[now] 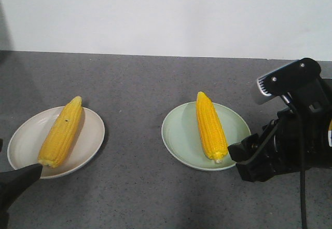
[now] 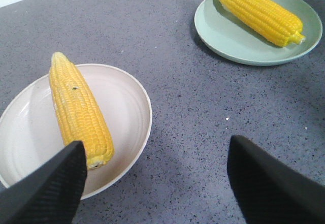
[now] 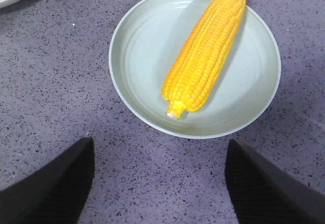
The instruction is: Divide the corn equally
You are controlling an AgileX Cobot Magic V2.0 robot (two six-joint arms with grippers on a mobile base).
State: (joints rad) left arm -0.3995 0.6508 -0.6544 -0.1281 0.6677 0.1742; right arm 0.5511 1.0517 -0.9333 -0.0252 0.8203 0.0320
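A: Status on the corn split?

B: Two cobs in view, one per plate. Left cob [image 1: 61,133] lies on the beige plate [image 1: 89,151], tip pointing away from the robot. Right cob [image 1: 210,126] lies on the green plate [image 1: 179,135], same orientation. Both tips stick out past the far rims.

A: Anything loose on the table [image 1: 155,83]?

B: Nothing visible in any of the three views. If there are more cobs, they are out of frame.

A: Grippers?

B: Left gripper [image 2: 155,183]: fingers spread wide, nothing between them. It sits at the near edge of the beige plate; in its wrist view one finger [image 2: 48,188] overlaps the stub end of the left cob, but I can't tell whether it touches. Right gripper [image 3: 157,183]: also spread, empty, just short of the green plate's near rim, lined up with the right cob's stub end. No contact there.

A: So done?

B: As shown, the count is even, one and one. My read: either the split is finished for what's visible, or both arms are staged between picks. Can't separate those from these frames.

A: Risks?

B: Left finger is close to the cob end; any forward nudge could roll it on the shallow plate. The right side has more margin.
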